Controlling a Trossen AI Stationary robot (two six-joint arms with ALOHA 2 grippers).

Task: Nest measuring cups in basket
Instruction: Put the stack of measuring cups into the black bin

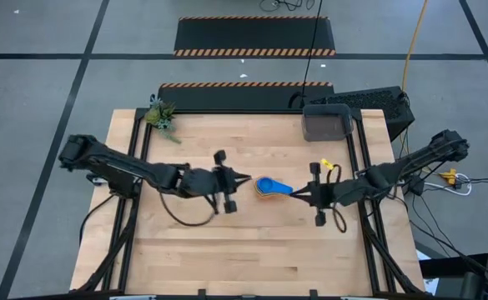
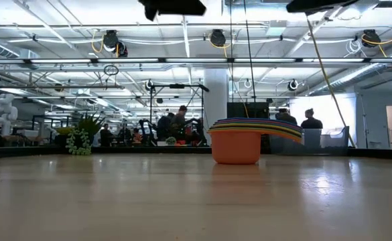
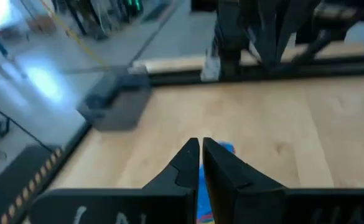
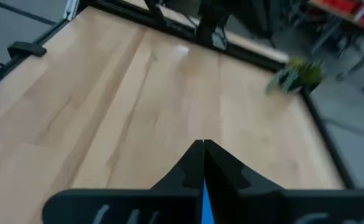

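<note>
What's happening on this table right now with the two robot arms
The measuring cups sit nested in one stack in the middle of the wooden table, blue on top and orange at the bottom. The right gripper is shut high above the table, clear of the stack's handles. The left gripper is shut and is also high up, on the stack's other side. The grey basket waits at the far right corner, with no cups seen in it.

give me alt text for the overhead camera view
A nested stack of measuring cups, blue on top, sits mid-table between the left gripper and the right gripper, both shut. The dark grey basket stands at the far right edge.
</note>
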